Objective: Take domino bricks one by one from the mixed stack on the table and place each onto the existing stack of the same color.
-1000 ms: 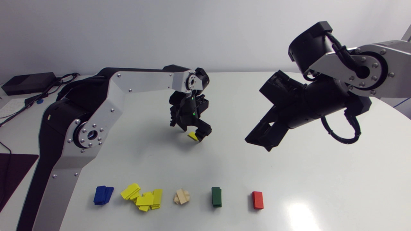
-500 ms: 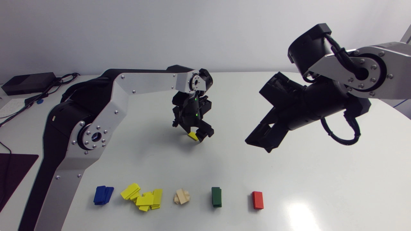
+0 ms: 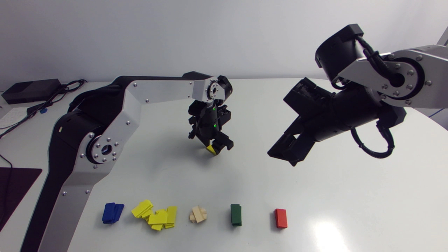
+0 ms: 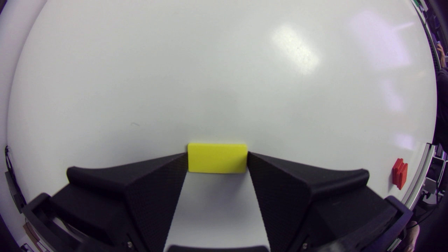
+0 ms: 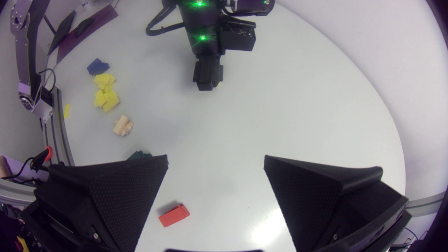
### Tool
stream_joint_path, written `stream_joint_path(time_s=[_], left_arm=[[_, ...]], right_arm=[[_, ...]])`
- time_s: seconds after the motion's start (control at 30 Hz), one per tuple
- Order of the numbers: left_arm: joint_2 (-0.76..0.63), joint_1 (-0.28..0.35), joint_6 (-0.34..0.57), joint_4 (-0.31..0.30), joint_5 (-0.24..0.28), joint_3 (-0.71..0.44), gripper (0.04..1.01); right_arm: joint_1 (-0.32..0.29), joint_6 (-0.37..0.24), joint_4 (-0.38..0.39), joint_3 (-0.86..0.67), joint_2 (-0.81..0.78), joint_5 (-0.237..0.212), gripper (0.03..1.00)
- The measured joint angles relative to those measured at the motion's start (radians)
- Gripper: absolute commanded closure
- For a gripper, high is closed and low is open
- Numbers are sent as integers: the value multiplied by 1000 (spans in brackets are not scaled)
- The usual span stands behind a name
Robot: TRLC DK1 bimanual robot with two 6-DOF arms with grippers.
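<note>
Over the middle of the table [image 3: 245,182], in the head view, my left gripper [image 3: 214,146] is pointing down and clamping a yellow brick [image 3: 211,149] at its tips. Only a small yellow corner is showing below the black fingers, and I cannot tell whether it is touching the surface. My right gripper [image 3: 285,157] is hanging above the table well to the right of it, angled down toward the left. Along that near edge five groups are lying in a row, each apart from the next: a blue stack [image 3: 112,212], a sprawling yellow heap [image 3: 155,216] with bricks lying at several angles, a wood-coloured stack [image 3: 198,214], a green stack [image 3: 236,215] and a red stack [image 3: 280,218].

Seen from the left wrist, the yellow brick is showing as a flat, smooth rectangle with rounded corners. It is sitting crosswise between my fingers [image 4: 150,189], with both tips pressing on its short ends. The red stack is lying far off beside the table's rim.

Seen from the right wrist, my right gripper is standing wide apart with nothing between its fingers. The red stack is lying on the table below the gap. The green stack is peeking out from behind one finger, and the wood-coloured, yellow and blue groups are lining up beyond it. My left gripper is standing ahead, across the table.
</note>
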Motion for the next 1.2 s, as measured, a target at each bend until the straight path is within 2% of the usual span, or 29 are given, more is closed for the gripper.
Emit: stream_joint_path(time_s=[0.07,0.23,0.4,0.53,0.63,0.77,0.93,1.07,1.2], left_arm=[[0,0,0,0,0,0,672],[0,0,0,-1,0,0,674],[-11,0,0,-29,0,-1,675],[-80,-3,9,-21,-1,-61,733],[-195,-6,31,27,0,-177,733],[-380,-8,91,112,0,-394,731],[-574,17,167,169,0,-651,731],[-716,49,215,190,-5,-848,731],[-867,45,260,207,-7,-1016,731]], right_arm=[[0,0,0,0,0,0,72],[0,-9,0,0,-1,0,72],[-8,-16,0,-5,-12,0,72],[-12,-19,0,-5,-14,0,72],[-12,-19,0,-5,-14,-1,72],[-12,-23,3,-21,-15,-11,72],[-12,-26,4,-32,-15,-16,72],[-12,-26,4,-33,-15,-17,72],[-12,-27,16,-45,-21,-19,72]])
